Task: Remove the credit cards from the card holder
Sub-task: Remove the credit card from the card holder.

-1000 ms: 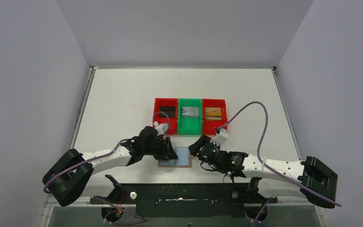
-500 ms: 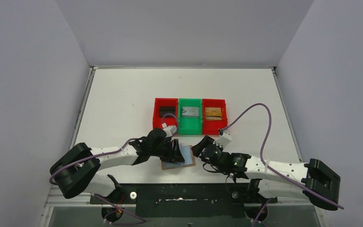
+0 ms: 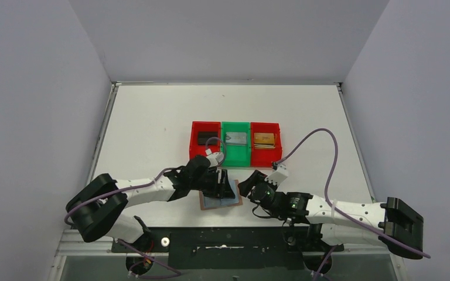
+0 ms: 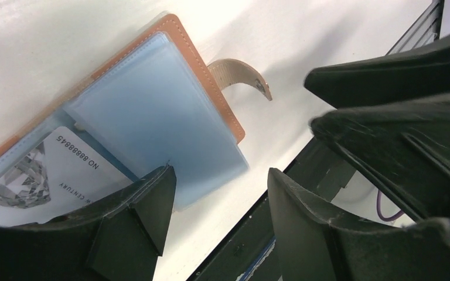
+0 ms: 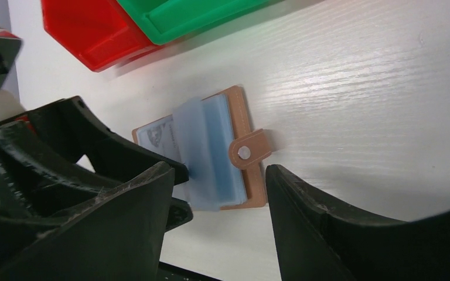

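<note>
Left pincer [image 4: 220, 181] has shifted right over the card holder [image 4: 146, 111], jaws apart; right pincer [image 5: 217, 175] also gapes empty.

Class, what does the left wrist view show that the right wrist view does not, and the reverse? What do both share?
Only the left wrist: the printed number on a card tucked in a sleeve. Only the right wrist: the red bin, the green bin and the tab's snap. Both: the open card holder with its blue sleeves.
</note>
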